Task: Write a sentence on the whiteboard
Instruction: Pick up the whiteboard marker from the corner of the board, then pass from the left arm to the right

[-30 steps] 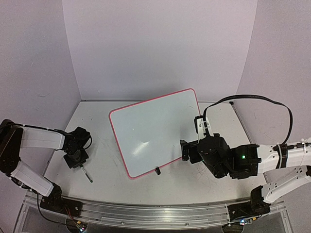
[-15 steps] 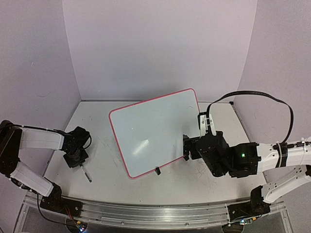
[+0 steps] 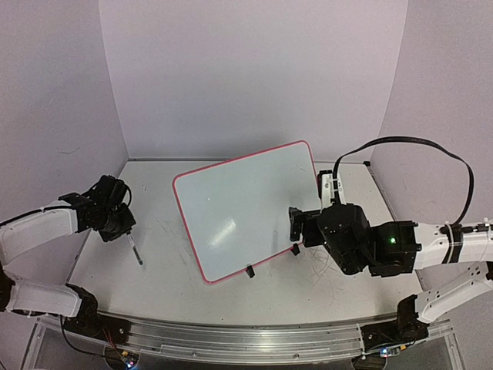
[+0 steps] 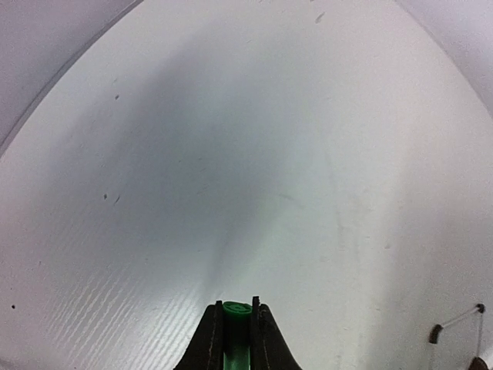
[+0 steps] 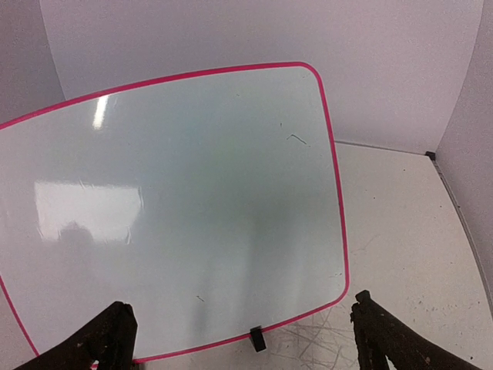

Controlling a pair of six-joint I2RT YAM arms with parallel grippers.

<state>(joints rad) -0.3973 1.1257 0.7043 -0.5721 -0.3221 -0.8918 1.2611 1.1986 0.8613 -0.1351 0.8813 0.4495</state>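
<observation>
while the left gripper (image 3: 122, 231) was clenched on a green marker (image 4: 236, 310) near the left edge of the tabletop (image 3: 323, 289), the marker's thin white shaft slanted down toward the near edge, and whether its tip touched the surface could not be told. the whiteboard (image 3: 246, 208) lay flat across the middle of the tabletop, turned askew so that one rounded corner pointed toward the far right corner. its glossy face carried pale reflections and a few tiny marks. the right gripper (image 5: 240, 302) hung with its jaws spread wide, holding nothing, at the board's edge facing the near right corner, where a black clip foot (image 5: 257, 338) sat between the two fingers (image 5: 108, 339).
</observation>
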